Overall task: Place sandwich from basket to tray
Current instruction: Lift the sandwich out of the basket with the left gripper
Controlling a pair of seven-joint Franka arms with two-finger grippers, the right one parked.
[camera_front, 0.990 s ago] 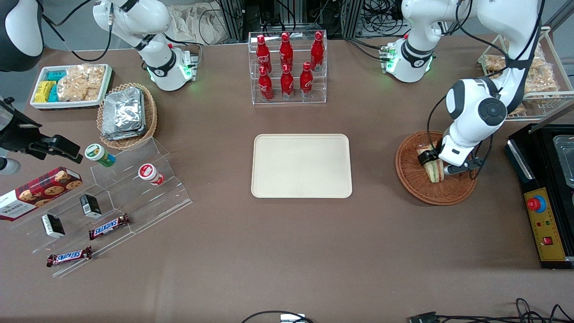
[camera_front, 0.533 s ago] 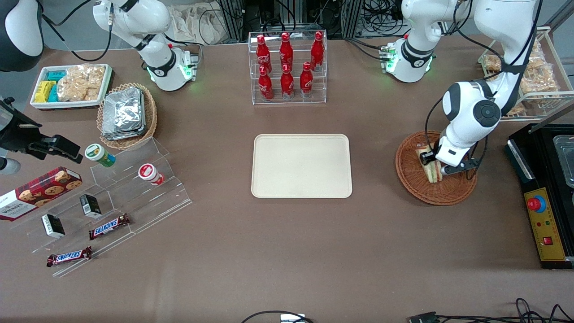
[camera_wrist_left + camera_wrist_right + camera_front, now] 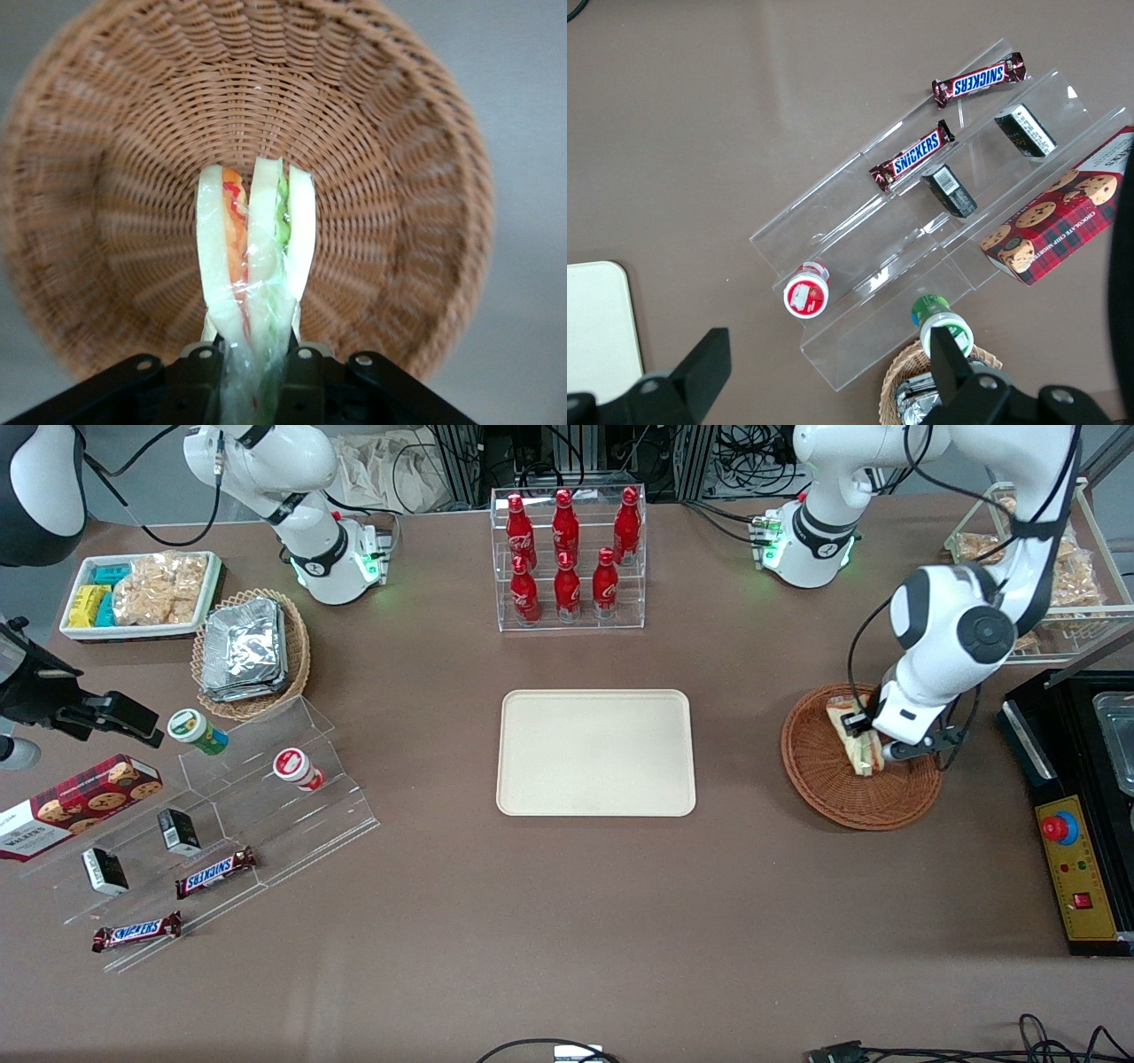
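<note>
Counted across the front view: one white tray of snacks [image 3: 140,593], one tan basket of foil packets [image 3: 251,652], two Snickers bars [image 3: 215,872], six red bottles [image 3: 565,558] in one clear rack. One beige tray [image 3: 595,752] lies mid-table, nothing on it. Toward my working end, one reddish-brown basket [image 3: 819,784] sits well apart from the tray. One sandwich [image 3: 252,243], wrapped in clear film, stands on edge over the basket. My gripper [image 3: 251,363] is over the basket, its two fingers [image 3: 202,376] clamped on the sandwich's wrapped end.
</note>
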